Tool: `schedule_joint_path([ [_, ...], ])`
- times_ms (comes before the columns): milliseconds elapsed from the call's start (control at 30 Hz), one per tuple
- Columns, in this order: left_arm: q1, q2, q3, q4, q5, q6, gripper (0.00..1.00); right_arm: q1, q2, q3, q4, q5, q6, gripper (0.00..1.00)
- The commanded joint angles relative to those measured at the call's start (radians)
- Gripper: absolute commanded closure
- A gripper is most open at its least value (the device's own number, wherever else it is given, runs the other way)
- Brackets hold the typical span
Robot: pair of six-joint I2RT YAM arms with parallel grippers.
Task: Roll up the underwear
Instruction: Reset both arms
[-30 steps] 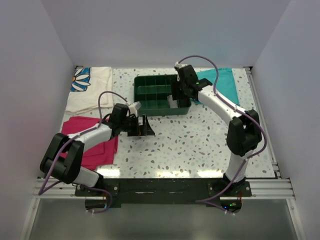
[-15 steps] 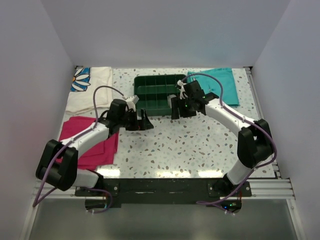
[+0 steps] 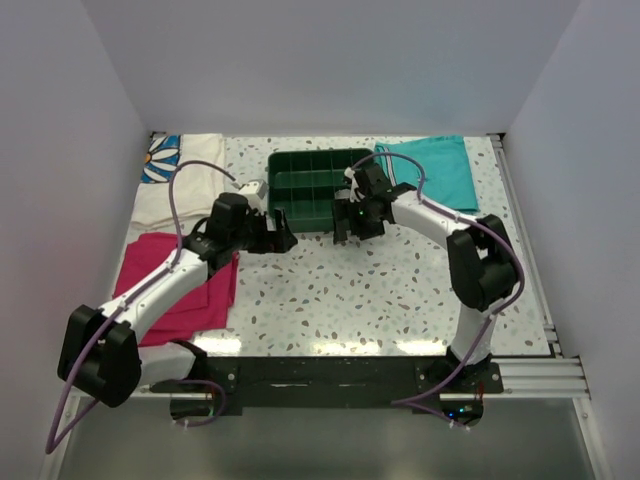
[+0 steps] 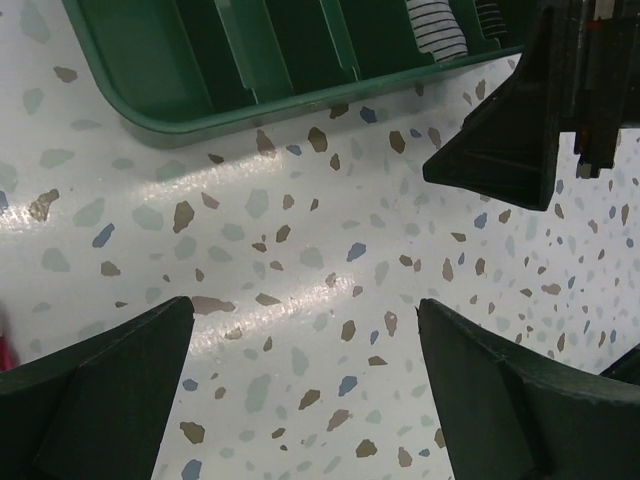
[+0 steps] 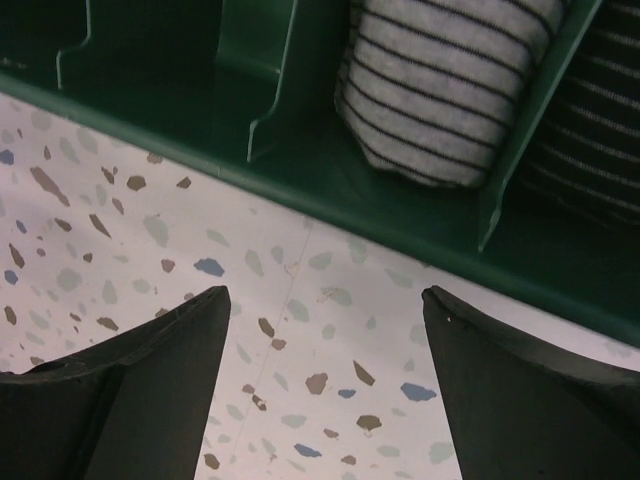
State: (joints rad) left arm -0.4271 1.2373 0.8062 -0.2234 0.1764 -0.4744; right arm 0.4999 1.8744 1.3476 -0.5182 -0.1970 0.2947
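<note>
The underwear (image 5: 450,90) lies rolled, grey with dark stripes, in a near-right compartment of the green tray (image 5: 400,215). A darker striped roll (image 5: 590,120) fills the compartment to its right. Both rolls (image 4: 435,30) also show at the top of the left wrist view, inside the tray (image 4: 300,100). My right gripper (image 5: 325,292) stands open over bare table just in front of the tray's near wall, holding nothing. My left gripper (image 4: 305,305) is open and empty over the table, left of the right gripper (image 3: 350,225). From above, the left gripper (image 3: 280,238) sits near the tray's (image 3: 300,160) front left corner.
Teal shorts (image 3: 440,170) lie behind and right of the tray. A magenta cloth (image 3: 175,285) is under my left arm at the left. A white cloth with a flower print (image 3: 180,175) covers the far left corner. One right-gripper finger (image 4: 510,140) shows in the left wrist view.
My right gripper has drawn back from over the tray to the table in front of it, jaws spreading wider. My left arm has reached farther towards the tray.
</note>
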Motion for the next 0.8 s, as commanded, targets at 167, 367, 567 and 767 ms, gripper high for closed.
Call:
schedule_joint_path([
  [167, -0.006, -0.055, 0.037, 0.006, -0.040, 0.033, 0.00, 0.000, 0.078, 0.159, 0.037, 0.013, -0.006, 0.17],
  [367, -0.007, -0.062, 0.041, 0.004, -0.043, 0.052, 0.00, 0.000, 0.060, 0.177, 0.058, -0.044, -0.019, 0.16],
  [567, -0.007, -0.062, 0.085, -0.001, -0.084, 0.062, 0.00, 0.000, -0.192, -0.002, 0.086, 0.031, -0.042, 0.11],
  [767, -0.007, -0.090, 0.096, 0.004, -0.138, 0.066, 0.00, -0.006, -0.429, -0.157, 0.031, 0.365, -0.060, 0.05],
])
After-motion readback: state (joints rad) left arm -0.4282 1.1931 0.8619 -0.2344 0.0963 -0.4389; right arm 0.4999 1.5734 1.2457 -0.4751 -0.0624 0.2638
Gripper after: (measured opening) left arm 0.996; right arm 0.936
